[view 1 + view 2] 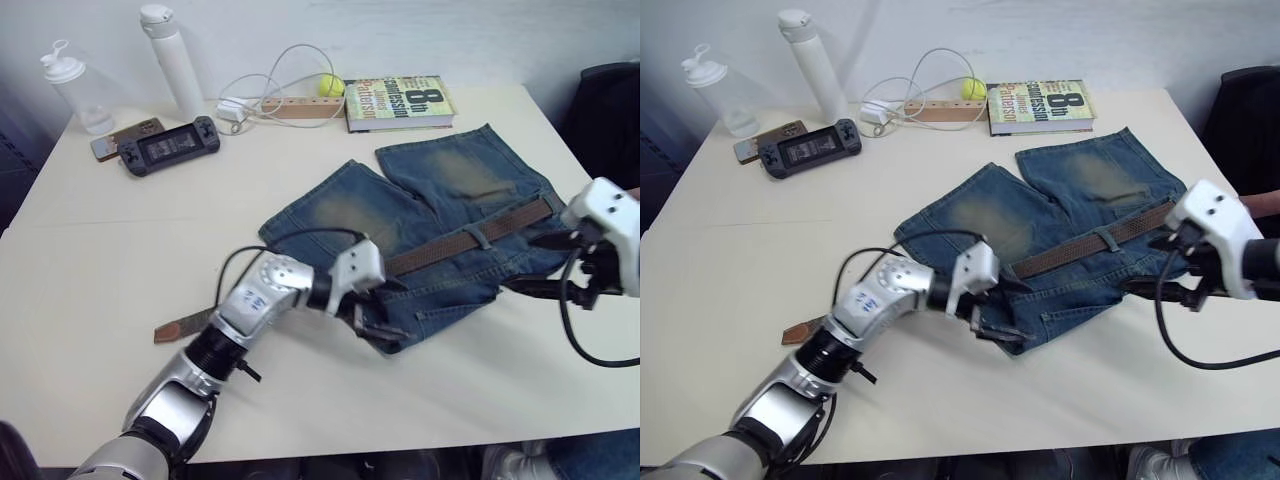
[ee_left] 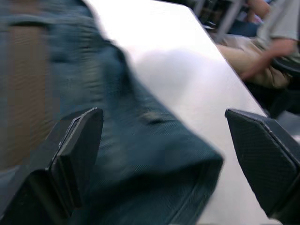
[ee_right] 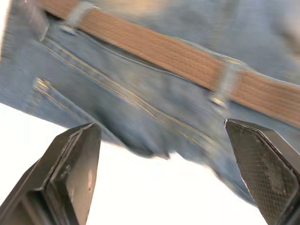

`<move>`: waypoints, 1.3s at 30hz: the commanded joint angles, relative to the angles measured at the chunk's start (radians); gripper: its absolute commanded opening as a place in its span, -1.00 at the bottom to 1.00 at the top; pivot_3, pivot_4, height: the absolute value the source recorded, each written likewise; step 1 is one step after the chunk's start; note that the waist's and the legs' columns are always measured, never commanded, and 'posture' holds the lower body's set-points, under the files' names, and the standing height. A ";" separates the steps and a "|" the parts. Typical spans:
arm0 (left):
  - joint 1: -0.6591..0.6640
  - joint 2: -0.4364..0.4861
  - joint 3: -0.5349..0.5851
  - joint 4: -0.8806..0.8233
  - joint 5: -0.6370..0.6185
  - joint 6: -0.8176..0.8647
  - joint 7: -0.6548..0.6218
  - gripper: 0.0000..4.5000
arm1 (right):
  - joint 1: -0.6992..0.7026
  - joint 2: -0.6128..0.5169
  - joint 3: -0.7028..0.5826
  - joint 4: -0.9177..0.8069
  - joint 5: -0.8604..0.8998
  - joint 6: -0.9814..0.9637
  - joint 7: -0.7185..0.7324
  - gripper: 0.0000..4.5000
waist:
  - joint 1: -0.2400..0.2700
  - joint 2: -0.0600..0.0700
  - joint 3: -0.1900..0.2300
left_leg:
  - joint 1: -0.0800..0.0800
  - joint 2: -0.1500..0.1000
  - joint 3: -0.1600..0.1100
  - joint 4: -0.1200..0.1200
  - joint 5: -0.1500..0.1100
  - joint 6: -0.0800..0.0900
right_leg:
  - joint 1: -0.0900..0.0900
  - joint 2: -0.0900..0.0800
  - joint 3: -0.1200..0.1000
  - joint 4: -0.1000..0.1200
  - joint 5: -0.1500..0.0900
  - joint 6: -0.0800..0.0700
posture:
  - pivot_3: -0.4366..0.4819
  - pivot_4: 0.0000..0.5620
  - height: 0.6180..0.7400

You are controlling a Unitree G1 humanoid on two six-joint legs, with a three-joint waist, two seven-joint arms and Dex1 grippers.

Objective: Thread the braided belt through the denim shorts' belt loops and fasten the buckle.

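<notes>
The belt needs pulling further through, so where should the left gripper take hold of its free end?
Grip the belt's bare tip, lying flat on the table left of the shorts. Come from above, fingers across its narrow width.

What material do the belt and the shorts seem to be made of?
The braided belt: probably woven fabric or leather cord, matte brown, with a ribbed braided texture. The denim shorts: faded blue denim with yellowish worn patches and stitched seams, soft enough to fold.
</notes>
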 commanded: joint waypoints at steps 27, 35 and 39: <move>0.134 0.503 0.275 0.270 0.105 -0.568 -0.426 -0.91 | 0.086 0.132 -0.016 -0.219 0.078 0.058 -0.128 1.00 | -0.037 -0.005 0.000 | 0.007 0.001 0.004 -0.001 0.002 -0.002 | -0.001 0.001 0.002 0.006 0.004 -0.003 | -0.05 -0.47 1.00; 0.271 0.617 0.415 0.372 0.076 -0.646 -0.457 -0.91 | -0.058 0.175 0.177 -0.115 0.097 0.015 -0.172 1.00 | -0.034 -0.005 0.000 | 0.006 0.001 0.004 -0.001 0.001 0.000 | -0.002 -0.001 0.000 0.004 0.004 -0.003 | -0.05 -0.47 1.00; 0.368 0.633 0.491 0.247 -0.026 -0.473 -0.448 -0.12 | -0.076 0.204 0.192 -0.089 0.141 0.027 -0.177 1.00 | -0.036 -0.005 0.000 | 0.006 0.001 0.005 -0.001 0.001 0.000 | -0.002 -0.001 0.000 0.005 0.004 -0.003 | -0.05 -0.47 1.00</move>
